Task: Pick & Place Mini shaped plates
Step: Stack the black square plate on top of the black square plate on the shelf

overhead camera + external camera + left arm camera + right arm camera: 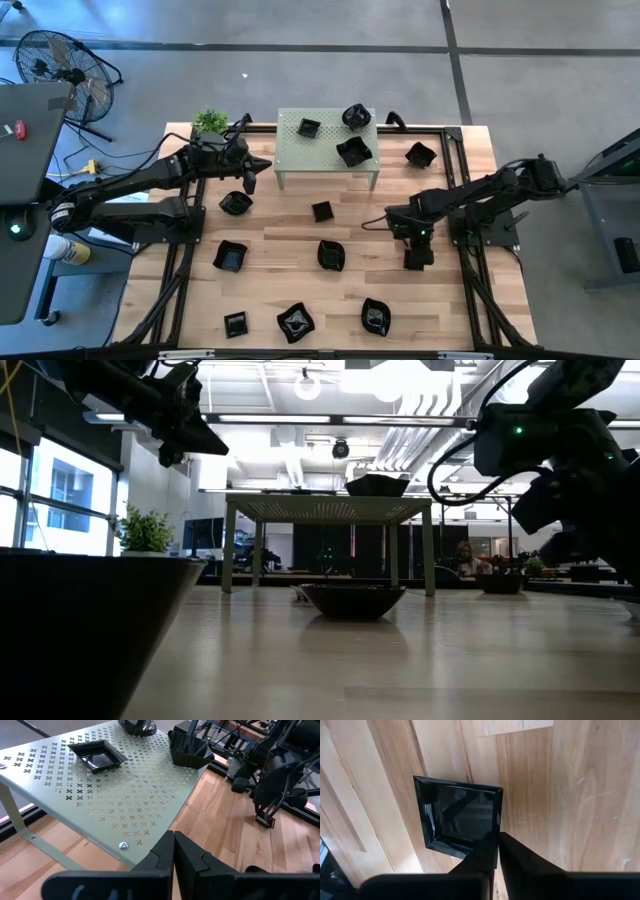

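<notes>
Closed fingertips of the right gripper (pixel 496 840) gripped a square plate (pixel 462 815) by its rim at four o'clock on the table (pixel 280 245). The grasp had apparently just closed; next, lift the plate. The left gripper (pixel 173 851), clenched empty, waited beside the perforated stand (pixel 130 795) at eleven o'clock.

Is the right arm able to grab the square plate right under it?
Probably yes. The right tool is closed on one edge of the square plate, which lies flat on the wooden table with nothing covering it. The tool is shut on the rim, so it likely has hold already.
</notes>
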